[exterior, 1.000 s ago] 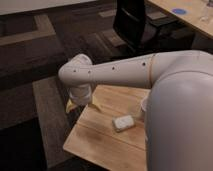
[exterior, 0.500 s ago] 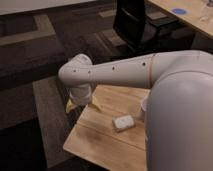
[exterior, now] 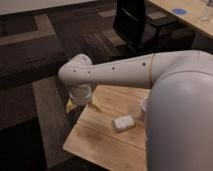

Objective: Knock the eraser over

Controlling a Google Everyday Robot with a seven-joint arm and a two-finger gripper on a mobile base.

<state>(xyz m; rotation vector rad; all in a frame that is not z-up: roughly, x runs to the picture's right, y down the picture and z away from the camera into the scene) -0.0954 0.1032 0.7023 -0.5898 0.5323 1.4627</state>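
The eraser is not visible; it is hidden or out of view. My white arm (exterior: 120, 70) reaches from the right across the far left corner of a wooden table (exterior: 100, 140). The gripper (exterior: 77, 102) hangs below the wrist at that corner, its two open yellowish fingers showing on either side. A whitish rounded block (exterior: 123, 122) lies flat on the table, to the right of the gripper and nearer the front.
The rim of a white cup (exterior: 144, 105) peeks out beside my arm's large body (exterior: 180, 125), which covers the table's right side. A black office chair (exterior: 137, 25) stands behind on the dark carpet. A second table (exterior: 192, 17) is at the top right.
The wrist has not moved. The whitish block has not moved.
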